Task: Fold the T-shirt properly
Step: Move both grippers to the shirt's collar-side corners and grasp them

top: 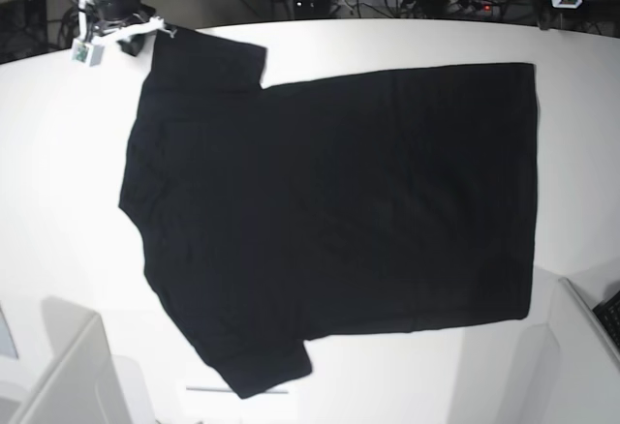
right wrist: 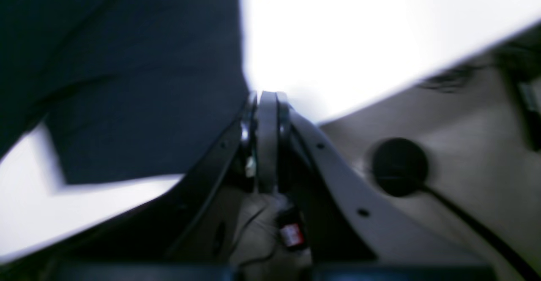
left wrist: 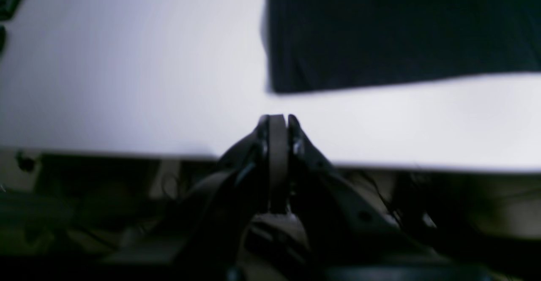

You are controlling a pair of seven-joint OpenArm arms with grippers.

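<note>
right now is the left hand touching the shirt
Apart. The left wrist view shows the shut left hand with a strip of bare white table between its tips and the shirt corner.

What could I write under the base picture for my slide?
Black T-shirt spread flat, plain side up, on the white table, not yet folded.

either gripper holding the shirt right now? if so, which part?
Nothing is held. The left gripper and right gripper are both shut on nothing, clear of the T-shirt, which lies spread flat on the table.
</note>
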